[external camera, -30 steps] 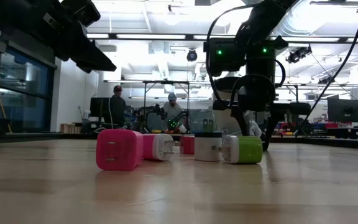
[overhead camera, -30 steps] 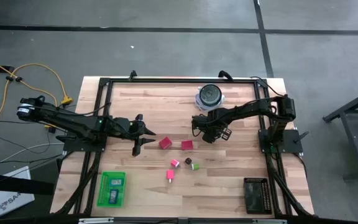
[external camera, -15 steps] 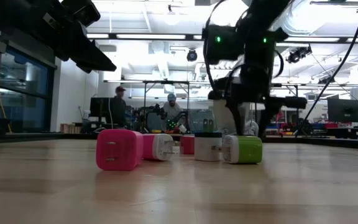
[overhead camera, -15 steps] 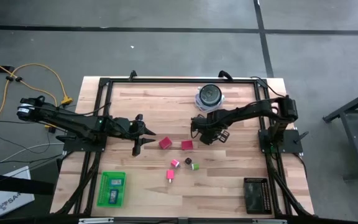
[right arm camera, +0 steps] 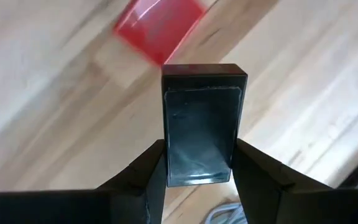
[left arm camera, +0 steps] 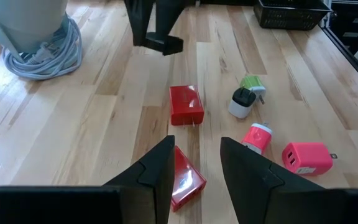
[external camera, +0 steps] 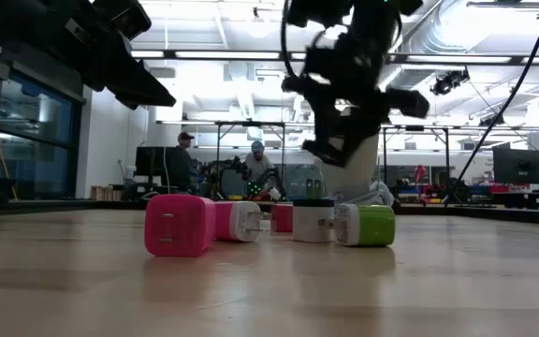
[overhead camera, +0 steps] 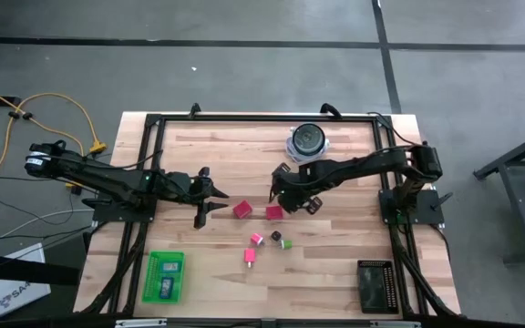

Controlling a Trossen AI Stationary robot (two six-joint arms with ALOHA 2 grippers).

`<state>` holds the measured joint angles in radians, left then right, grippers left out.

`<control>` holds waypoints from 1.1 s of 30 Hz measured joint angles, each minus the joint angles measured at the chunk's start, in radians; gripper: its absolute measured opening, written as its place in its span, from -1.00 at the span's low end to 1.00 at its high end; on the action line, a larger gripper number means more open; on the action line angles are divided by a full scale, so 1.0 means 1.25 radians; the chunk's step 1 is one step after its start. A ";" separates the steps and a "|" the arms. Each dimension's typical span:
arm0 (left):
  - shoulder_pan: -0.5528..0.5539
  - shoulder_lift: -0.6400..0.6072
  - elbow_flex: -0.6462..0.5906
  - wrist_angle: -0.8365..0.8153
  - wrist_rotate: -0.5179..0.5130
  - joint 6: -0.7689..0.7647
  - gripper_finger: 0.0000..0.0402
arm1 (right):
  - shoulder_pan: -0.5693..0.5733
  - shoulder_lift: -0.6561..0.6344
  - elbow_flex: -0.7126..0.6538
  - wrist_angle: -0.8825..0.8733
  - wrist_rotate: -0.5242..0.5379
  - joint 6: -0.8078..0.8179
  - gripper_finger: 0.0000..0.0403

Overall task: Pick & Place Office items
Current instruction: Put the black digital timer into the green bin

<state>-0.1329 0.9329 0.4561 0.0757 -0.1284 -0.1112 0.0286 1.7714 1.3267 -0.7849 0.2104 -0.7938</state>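
Note:
My right gripper (overhead camera: 285, 187) hangs above the middle of the table, shut on a black rectangle (right arm camera: 202, 124), just beyond two red blocks (overhead camera: 241, 210) (overhead camera: 273, 212). The right wrist view shows the gripper and black piece (left arm camera: 165, 43) above the wood. My left gripper (overhead camera: 215, 194) stands open above the table left of the red blocks, one of which (left arm camera: 185, 180) shows below its fingers. Nearer the front edge lie two pink plugs (overhead camera: 256, 239) (overhead camera: 249, 256), a green piece (overhead camera: 287, 243) and a dark one (overhead camera: 277, 235). My right gripper pinches the black rectangle by its two long sides (right arm camera: 166, 162) between its two fingers (right arm camera: 143, 180), at one end of the piece. The fingers point steeply down and lie along it. The piece sticks out past the fingertips, lifted clear of the table.
A round blue-white object with a dark top (overhead camera: 306, 141) stands at the far edge. A green tray (overhead camera: 149, 278) holding small pieces sits at the front left, and a black tray (overhead camera: 375, 284) at the front right. People stand in the room beyond the table.
My right gripper has risen from near the tabletop and gone toward the table's left, rolling about its wrist as it went. The black rectangle has come up with it.

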 joint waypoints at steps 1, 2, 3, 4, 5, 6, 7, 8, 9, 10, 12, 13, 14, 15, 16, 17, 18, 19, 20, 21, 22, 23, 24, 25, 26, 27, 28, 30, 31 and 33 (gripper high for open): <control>0.000 0.000 0.000 0.001 0.000 0.000 -0.38 | 0.004 0.000 0.013 -0.003 0.002 0.025 -0.28; 0.000 0.000 0.000 0.001 0.000 0.000 -0.38 | 0.008 0.000 0.027 -0.003 0.012 0.050 -0.28; 0.000 0.000 0.000 0.001 0.000 0.000 -0.38 | 0.014 0.000 0.042 -0.003 0.028 0.077 -0.28; 0.000 0.000 0.000 0.001 0.000 0.000 -0.38 | 0.020 0.000 0.057 -0.003 0.045 0.102 -0.28; 0.000 0.000 0.000 0.001 0.000 0.000 -0.38 | 0.025 0.000 0.072 -0.006 0.062 0.127 -0.28; 0.000 0.000 0.000 0.001 0.000 0.000 -0.38 | 0.029 0.000 0.088 -0.009 0.075 0.149 -0.28; 0.000 0.000 0.000 0.001 0.000 0.000 -0.38 | 0.034 0.000 0.103 -0.009 0.085 0.170 -0.28; 0.000 0.000 0.000 0.001 0.000 0.000 -0.38 | 0.038 0.000 0.117 -0.009 0.090 0.189 -0.28; 0.000 0.000 0.000 0.001 0.000 0.000 -0.38 | 0.042 0.000 0.130 -0.009 0.091 0.208 -0.28; 0.000 0.000 0.000 0.001 0.000 0.000 -0.38 | 0.046 0.000 0.141 -0.009 0.089 0.226 -0.28; 0.000 0.000 0.000 0.001 0.000 0.000 -0.38 | 0.054 0.000 0.155 -0.005 0.084 0.259 -0.28; 0.000 0.000 0.000 0.001 0.000 0.000 -0.38 | 0.058 0.000 0.159 -0.003 0.085 0.269 -0.28; 0.000 0.000 0.000 0.001 0.000 0.000 -0.38 | 0.063 0.000 0.162 0.000 0.085 0.280 -0.28; 0.000 0.000 0.000 0.001 0.000 0.000 -0.38 | 0.067 0.000 0.163 0.005 0.084 0.292 -0.28; 0.000 0.000 0.000 0.001 0.000 0.000 -0.38 | 0.072 0.000 0.164 0.014 0.084 0.304 -0.28; 0.000 0.000 0.000 0.001 0.000 0.000 -0.38 | 0.076 0.000 0.165 0.026 0.084 0.317 -0.28; 0.000 0.000 0.000 0.001 0.000 0.000 -0.38 | 0.080 0.000 0.165 0.040 0.084 0.330 -0.28; 0.000 0.000 0.000 0.001 0.000 0.000 -0.38 | 0.084 0.000 0.165 0.052 0.084 0.342 -0.27; 0.000 0.000 0.000 0.001 0.000 0.000 -0.38 | 0.089 0.000 0.165 0.064 0.084 0.352 -0.27; 0.000 0.000 0.000 0.001 0.000 0.000 -0.38 | 0.094 0.000 0.165 0.077 0.084 0.364 -0.27; 0.000 0.000 0.000 0.001 0.000 0.000 -0.38 | 0.099 0.000 0.165 0.089 0.085 0.374 -0.27; 0.000 0.000 0.000 0.001 0.000 0.000 -0.38 | 0.104 0.000 0.165 0.100 0.085 0.385 -0.27; 0.000 0.000 0.000 0.001 0.000 0.000 -0.38 | 0.111 0.000 0.165 0.114 0.084 0.399 -0.27; 0.000 0.000 0.000 0.001 0.000 0.000 -0.38 | 0.117 0.001 0.165 0.126 0.084 0.412 -0.27; 0.000 0.000 0.000 0.001 0.000 0.000 -0.38 | 0.123 0.003 0.165 0.136 0.084 0.426 -0.27; 0.000 0.000 0.000 0.001 0.000 0.000 -0.38 | 0.129 0.008 0.165 0.148 0.084 0.440 -0.27; 0.000 0.000 0.000 0.001 0.000 0.000 -0.38 | 0.135 0.014 0.166 0.162 0.084 0.451 -0.27; 0.000 0.000 0.000 0.000 0.000 0.000 -0.38 | 0.147 0.021 0.165 0.169 0.082 0.470 -0.27; 0.000 0.000 0.000 0.000 0.000 0.000 -0.38 | 0.151 0.033 0.165 0.181 0.083 0.479 -0.27; 0.000 0.000 0.000 0.000 0.000 0.000 -0.38 | 0.158 0.048 0.167 0.208 0.084 0.491 -0.27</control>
<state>-0.1329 0.9333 0.4561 0.0761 -0.1281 -0.1112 0.2256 1.8314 1.5354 -0.5249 0.3159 -0.1800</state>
